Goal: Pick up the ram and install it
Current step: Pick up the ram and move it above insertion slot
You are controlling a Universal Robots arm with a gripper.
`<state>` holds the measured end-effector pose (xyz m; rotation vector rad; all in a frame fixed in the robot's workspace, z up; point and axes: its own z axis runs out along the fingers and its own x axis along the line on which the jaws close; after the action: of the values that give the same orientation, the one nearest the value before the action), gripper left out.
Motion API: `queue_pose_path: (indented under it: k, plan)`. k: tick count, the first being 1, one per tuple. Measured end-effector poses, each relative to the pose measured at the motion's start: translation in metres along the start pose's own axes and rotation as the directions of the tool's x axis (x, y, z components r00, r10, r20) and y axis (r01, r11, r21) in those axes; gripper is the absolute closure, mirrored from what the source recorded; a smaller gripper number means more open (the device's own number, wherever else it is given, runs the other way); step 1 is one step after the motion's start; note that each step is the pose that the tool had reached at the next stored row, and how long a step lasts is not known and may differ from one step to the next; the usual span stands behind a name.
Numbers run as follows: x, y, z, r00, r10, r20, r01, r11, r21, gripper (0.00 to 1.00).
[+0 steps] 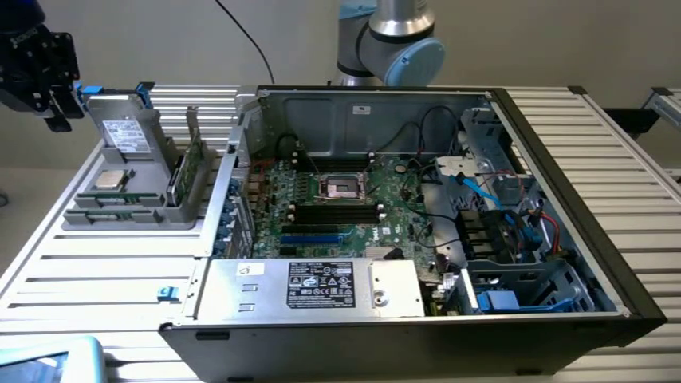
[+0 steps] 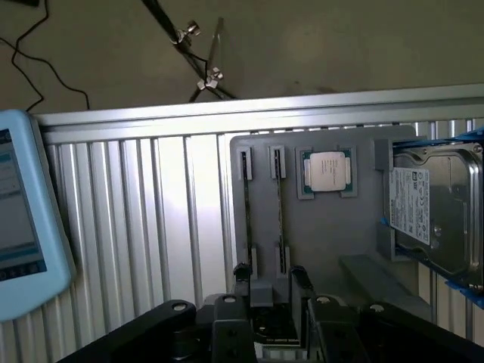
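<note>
The ram (image 1: 181, 175) is a thin green stick standing on edge in a slot of the grey holder (image 1: 127, 215), to the exterior view's left of the open computer case. In the wrist view the ram (image 2: 279, 212) shows edge-on as a dark line in the holder (image 2: 318, 242). My black gripper (image 1: 56, 116) hangs at the far upper left, above and beyond the holder, touching nothing. In the wrist view my gripper (image 2: 269, 281) looks down the slots with its fingers (image 2: 242, 274) apart and nothing held. The black memory slots (image 1: 335, 212) lie mid-motherboard.
The holder also carries a silver processor chip (image 2: 327, 170) and a grey drive (image 2: 435, 215) with a white label. The case's walls (image 1: 372, 112), power supply (image 1: 309, 286) and cables (image 1: 500, 207) ring the motherboard. A pale blue device (image 2: 23, 219) lies on the ribbed table (image 2: 151, 227).
</note>
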<state>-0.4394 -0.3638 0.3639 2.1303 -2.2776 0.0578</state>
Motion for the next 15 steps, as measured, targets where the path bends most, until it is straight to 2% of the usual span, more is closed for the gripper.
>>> queue_pose_path:
  k: [1,2,9,15]
  plan:
    - [0.000,0.0000,0.0009,1.0000,0.000,0.0000,0.000,1.0000,0.0000,0.64]
    - [0.000,-0.0001,0.0026,1.0000,0.000,0.0000,0.000,1.0000,0.0001,0.57]
    - [-0.001,-0.0006,0.0151,1.0000,0.000,0.0000,0.000,1.0000,0.0001,0.57]
    - [-0.002,-0.0072,0.0262,1.0000,0.000,0.0001,0.000,1.0000,0.0000,0.57]
